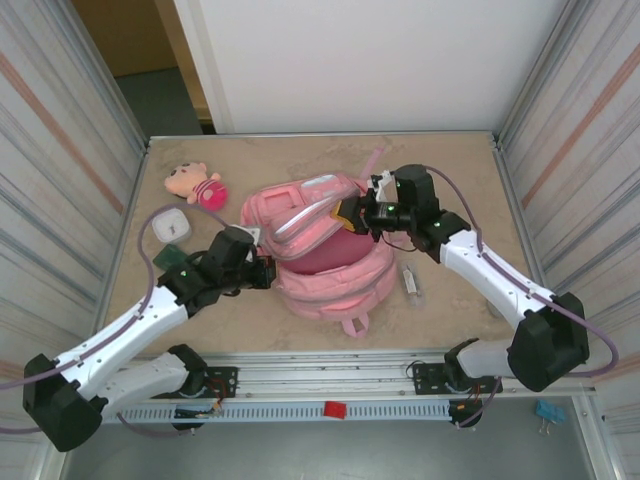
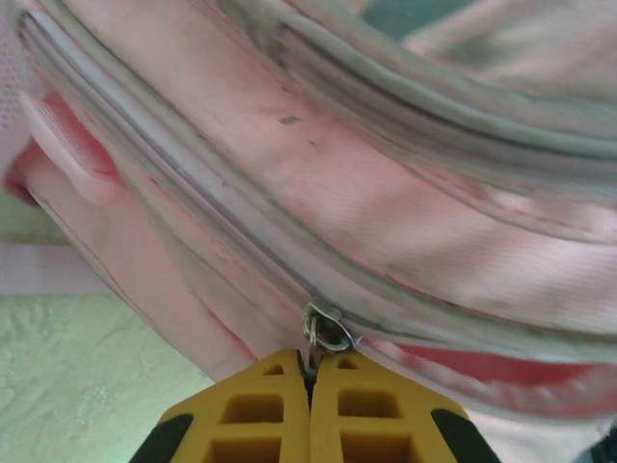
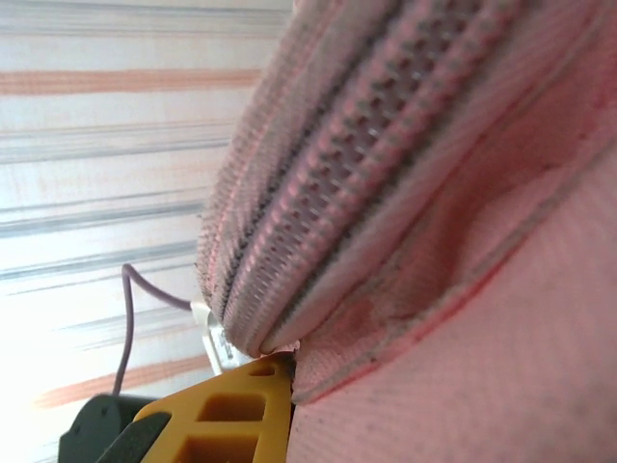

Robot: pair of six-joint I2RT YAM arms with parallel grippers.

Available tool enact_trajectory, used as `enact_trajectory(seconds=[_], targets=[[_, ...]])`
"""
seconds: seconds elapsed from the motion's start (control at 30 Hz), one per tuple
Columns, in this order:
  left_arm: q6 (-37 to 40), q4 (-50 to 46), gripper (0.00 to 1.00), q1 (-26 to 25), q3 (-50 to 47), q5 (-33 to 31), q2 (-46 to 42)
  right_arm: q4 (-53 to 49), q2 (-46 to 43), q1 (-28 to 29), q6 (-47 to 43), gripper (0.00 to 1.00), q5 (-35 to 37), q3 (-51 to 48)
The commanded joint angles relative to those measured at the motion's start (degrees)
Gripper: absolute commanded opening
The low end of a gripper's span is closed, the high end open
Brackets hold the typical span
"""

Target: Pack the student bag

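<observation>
The student bag, a big pink backpack with grey-white trim, lies mid-table with its main compartment gaping and its darker pink inside showing. My left gripper is at the bag's left side. In the left wrist view its yellow fingers are shut on a small metal zipper pull hanging from a grey zipper line on the bag. My right gripper holds the bag's upper right rim. In the right wrist view the bag's fabric is pinched against a yellow finger; the other finger is hidden behind the cloth.
A small pink-and-tan plush doll lies at the back left, with a white square item and a green item in front of it. A small clear item lies right of the bag. Ribbed walls stand on both sides.
</observation>
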Motion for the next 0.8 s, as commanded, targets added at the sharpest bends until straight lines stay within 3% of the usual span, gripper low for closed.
enact_trajectory(seconds=[0.0,0.33,0.5,0.57,0.77], targets=[[5.7,-3.1,0.00,3.8,0.2,-1.7,-0.1,2.1,-0.9,-1.3,-5.5,0.00,-12.8,6.4],[13.3,7.1,0.00,15.4,-2.7,1.0,4.4,1.9,0.4,-4.3,-5.1,0.00,-22.4,11.8],[14.5,10.3,0.04,17.9,-1.1,0.9,8.0,2.9,0.3,-4.4,-4.3,0.00,-18.6,11.2],[14.2,10.4,0.11,18.2,0.7,0.7,8.5,4.7,0.2,-4.5,-2.3,0.00,-15.0,9.7],[11.0,6.3,0.53,18.2,6.4,2.5,6.2,11.9,1.9,-3.5,-2.2,0.00,-0.7,6.0]])
